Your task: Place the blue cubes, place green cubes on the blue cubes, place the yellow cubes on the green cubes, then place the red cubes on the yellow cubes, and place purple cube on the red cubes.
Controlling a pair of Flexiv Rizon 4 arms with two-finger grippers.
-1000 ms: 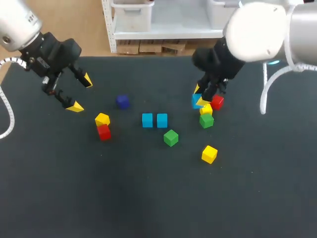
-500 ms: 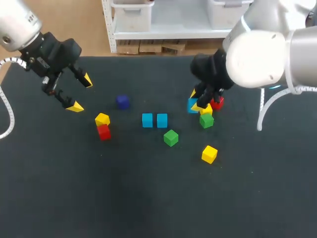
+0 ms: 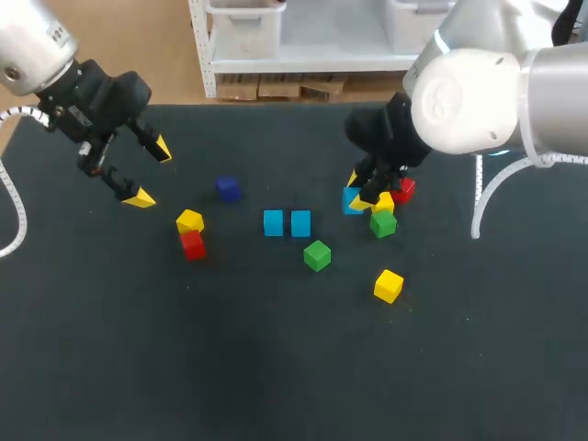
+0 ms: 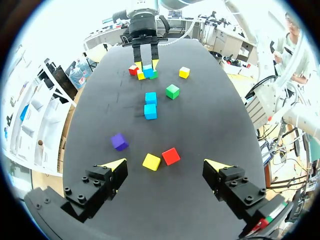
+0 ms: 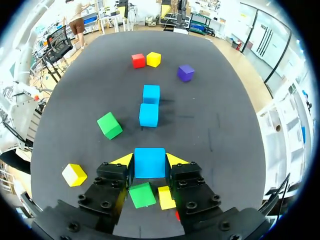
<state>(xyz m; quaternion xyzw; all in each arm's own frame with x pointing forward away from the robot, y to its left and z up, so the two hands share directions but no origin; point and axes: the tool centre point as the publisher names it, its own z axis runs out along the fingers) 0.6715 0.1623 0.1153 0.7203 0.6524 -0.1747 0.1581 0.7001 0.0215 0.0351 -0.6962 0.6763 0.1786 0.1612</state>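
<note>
Room first, from our near edge of the table [image 3: 276, 395]: the loose yellow cube [image 3: 388, 286] is the closest thing to us and still lies well apart from that edge and from the right edge. Next out, the loose green cube [image 3: 317, 255] sits just on our side of the blue pair [image 3: 287, 223], two cubes side by side at mid-table, a narrow gap between them. Over to the left, the left red cube [image 3: 193, 245] and the left yellow cube [image 3: 189, 220] touch each other, well apart from everything else. On the right we get a tight cluster: the cluster's green cube [image 3: 383, 224], the cluster's yellow cube [image 3: 384, 203] and the cluster's red cube [image 3: 403, 189], each against the next. The right gripper [image 3: 357, 192] is just beside that cluster on its mid-table side, fingers clamped on the held blue cube [image 5: 150, 162] from both sides. We cannot tell whether the cube touches the cloth. The right wrist view shows a straight lane from it to the blue pair. Farther out, the purple cube [image 3: 227, 188] stands alone. The left gripper [image 3: 151, 173] hangs over the far left corner, near the left edge, fingers spread wide. Against a second ago, the right gripper and its blue cube have slid away from the cluster towards the blue pair. The left arm hasn't budged, and every other cube lies where it did.
</note>
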